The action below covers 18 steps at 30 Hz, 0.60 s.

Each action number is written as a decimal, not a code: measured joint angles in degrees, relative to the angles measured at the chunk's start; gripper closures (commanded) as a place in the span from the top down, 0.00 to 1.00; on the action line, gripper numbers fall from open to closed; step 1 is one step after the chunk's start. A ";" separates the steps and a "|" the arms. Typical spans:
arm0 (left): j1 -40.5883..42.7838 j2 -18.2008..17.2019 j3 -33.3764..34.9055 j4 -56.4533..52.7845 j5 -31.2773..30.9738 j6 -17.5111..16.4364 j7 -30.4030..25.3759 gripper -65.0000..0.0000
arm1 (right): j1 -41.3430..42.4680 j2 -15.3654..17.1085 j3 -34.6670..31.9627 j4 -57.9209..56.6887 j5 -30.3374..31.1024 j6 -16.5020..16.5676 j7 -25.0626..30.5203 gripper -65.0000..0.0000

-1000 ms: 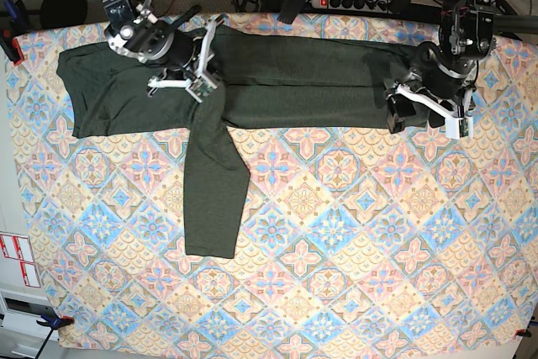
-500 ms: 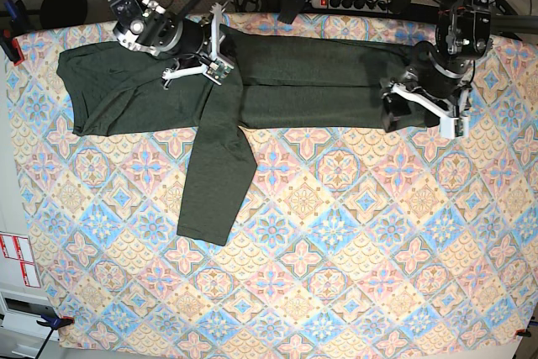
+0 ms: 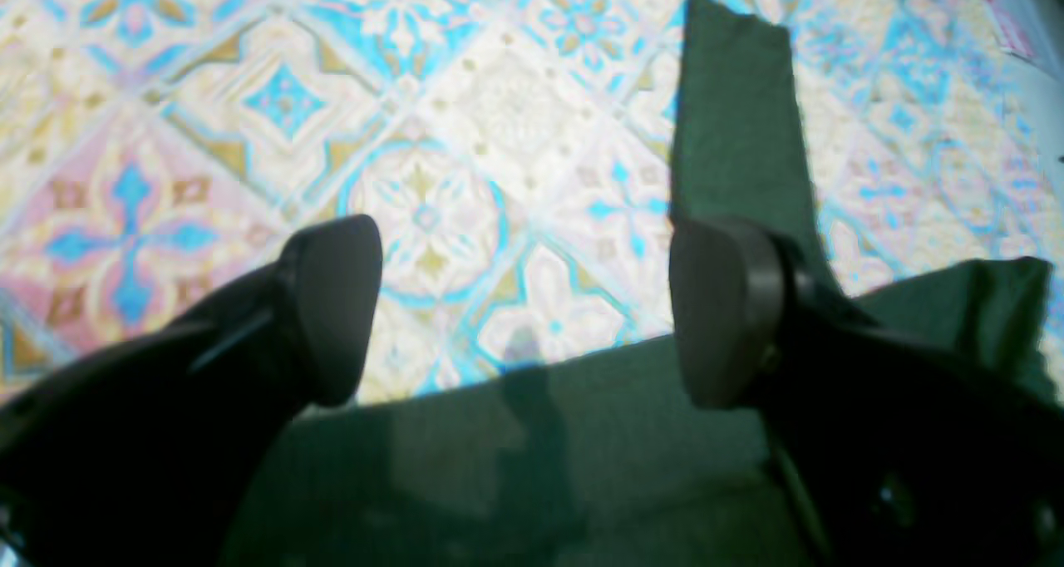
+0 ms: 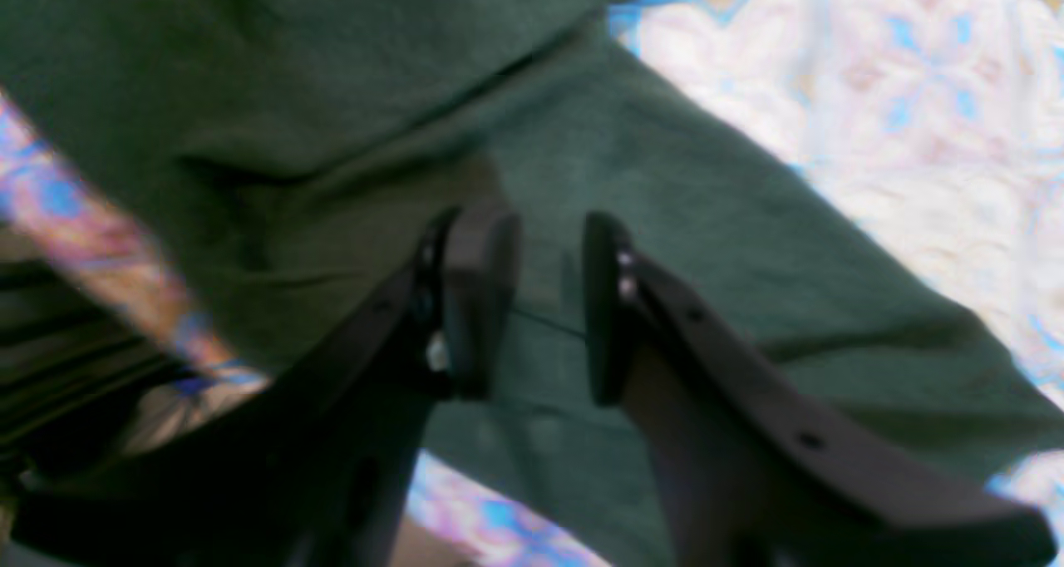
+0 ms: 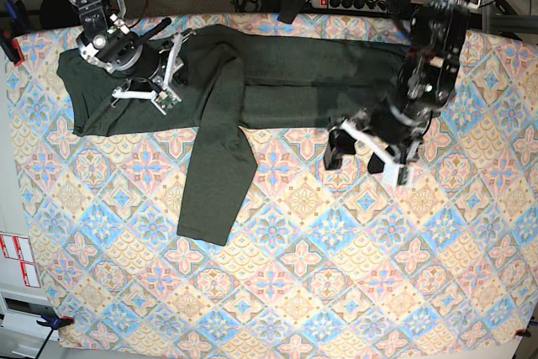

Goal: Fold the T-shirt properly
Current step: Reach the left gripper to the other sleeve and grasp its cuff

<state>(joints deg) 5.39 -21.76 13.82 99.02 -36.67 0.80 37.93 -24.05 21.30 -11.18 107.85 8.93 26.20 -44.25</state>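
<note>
Lies spread along the far side of the patterned tablecloth [image 5: 336, 292]: the T-shirt [image 5: 294, 81], dark olive knit, body folded into a long band, one sleeve [image 5: 214, 182] hanging down toward the near side. Looks soft and light, limp, no stiffness at all; likely drapes and sags where not supported, and likely clings a little to the cloth under it. Not fragile, not slippery.

Left gripper [image 5: 363, 159]: jaws wide apart, holding nothing, hovering over the near edge of the shirt band in the wrist view. Right gripper [image 4: 544, 305]: jaws narrow with a clear gap, nothing pinched between, well above the fabric near the shoulder.

Best taken by a pinch of an edge: the cuff end of the loose sleeve, or a corner of the hem, lifted low to avoid stretching.
</note>
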 measured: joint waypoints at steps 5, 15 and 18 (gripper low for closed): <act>-8.72 3.89 6.01 -11.65 0.24 0.26 0.35 0.85 | 0.35 0.20 0.46 0.07 -0.52 -0.52 0.09 0.26; -19.93 12.70 13.97 -28.13 0.13 -0.02 0.04 0.82 | 0.70 0.15 0.42 0.11 -0.52 -0.50 0.09 0.26; -22.95 15.74 13.97 -34.38 0.17 -0.17 -0.22 0.73 | 0.72 0.17 0.42 0.11 -0.50 -0.48 0.09 0.26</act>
<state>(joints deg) -17.56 -6.02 27.79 64.64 -36.49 0.62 37.71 -23.33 21.47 -10.76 107.96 8.43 25.71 -44.16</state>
